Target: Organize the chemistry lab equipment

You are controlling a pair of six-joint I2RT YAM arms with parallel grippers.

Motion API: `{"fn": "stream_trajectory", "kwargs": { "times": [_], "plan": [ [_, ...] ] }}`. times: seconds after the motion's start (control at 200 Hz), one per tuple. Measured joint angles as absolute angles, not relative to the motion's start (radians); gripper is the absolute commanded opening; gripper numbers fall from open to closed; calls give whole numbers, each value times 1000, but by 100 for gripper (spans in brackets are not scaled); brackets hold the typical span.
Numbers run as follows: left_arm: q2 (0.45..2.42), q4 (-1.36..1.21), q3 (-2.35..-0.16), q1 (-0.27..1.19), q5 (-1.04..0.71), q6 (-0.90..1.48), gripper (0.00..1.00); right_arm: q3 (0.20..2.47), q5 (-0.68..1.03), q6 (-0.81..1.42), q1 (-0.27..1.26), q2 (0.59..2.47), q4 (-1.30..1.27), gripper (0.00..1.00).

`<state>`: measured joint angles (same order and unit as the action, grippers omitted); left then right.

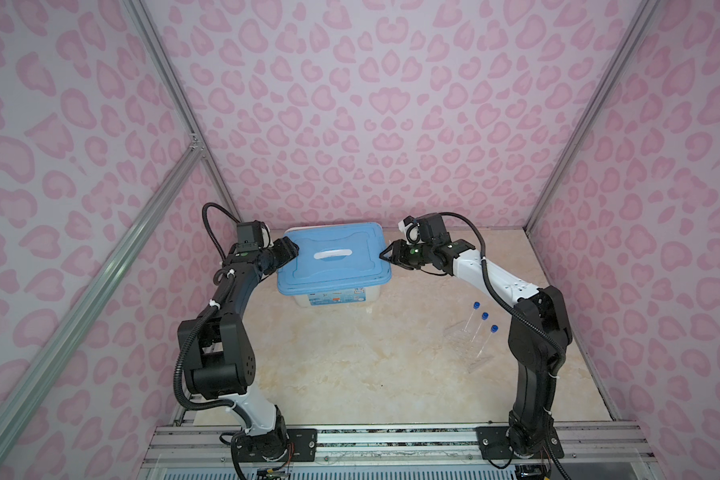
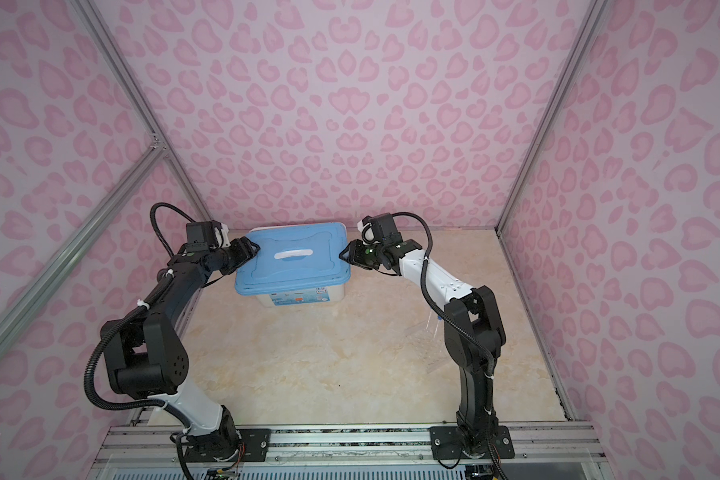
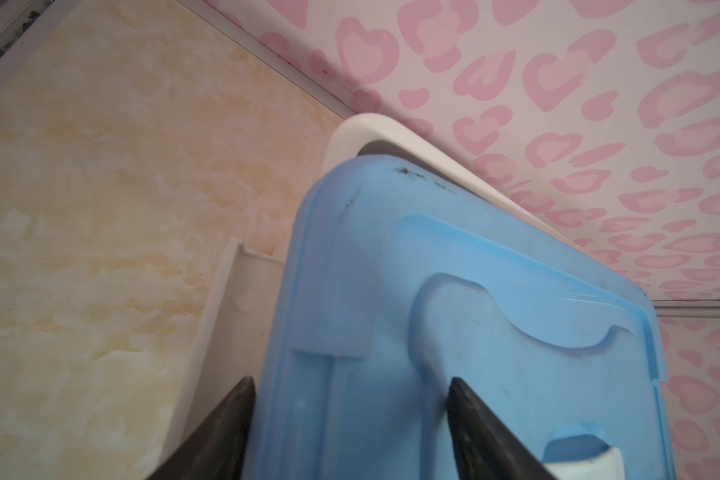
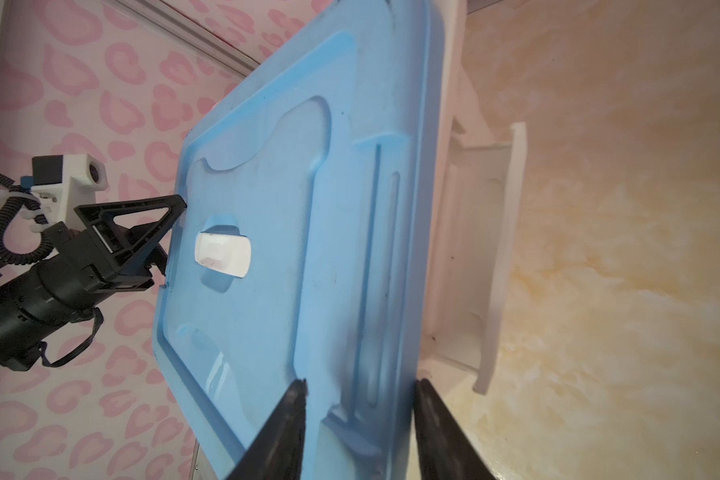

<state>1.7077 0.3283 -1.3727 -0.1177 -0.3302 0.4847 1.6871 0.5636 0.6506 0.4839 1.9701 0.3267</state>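
Three clear blue-capped test tubes (image 1: 481,328) stand in a clear rack (image 1: 460,340) on the right of the table, just left of my right arm; elsewhere that arm mostly hides them. Neither gripper is near them. Both grippers are at the flat blue lid (image 1: 329,274) (image 2: 296,270), which lies slightly askew on the white bin (image 1: 333,297). My left gripper (image 1: 292,249) (image 3: 348,382) stands open astride the lid's left edge. My right gripper (image 1: 384,254) (image 4: 360,384) is part open astride the lid's right edge, one finger on top and one under the rim.
The bin's rear rim (image 3: 375,124) shows behind the shifted lid, close to the pink back wall. A white latch flap (image 4: 499,249) hangs out from the bin's side. A white handle (image 1: 333,254) sits in the lid's middle. Bare marble tabletop (image 1: 350,365) lies in front.
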Motion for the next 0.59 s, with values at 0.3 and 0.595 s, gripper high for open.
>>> {"fn": "stream_trajectory", "kwargs": {
  "times": [0.3, 0.595],
  "plan": [
    [1763, 358, -1446, -118, -334, 487, 67, 1777, 508, 621, 486, 2037, 390, 44],
    [1863, 396, -1567, -119, -326, 470, 58, 1893, 456, 577, 505, 2104, 477, 42]
  ]
}}
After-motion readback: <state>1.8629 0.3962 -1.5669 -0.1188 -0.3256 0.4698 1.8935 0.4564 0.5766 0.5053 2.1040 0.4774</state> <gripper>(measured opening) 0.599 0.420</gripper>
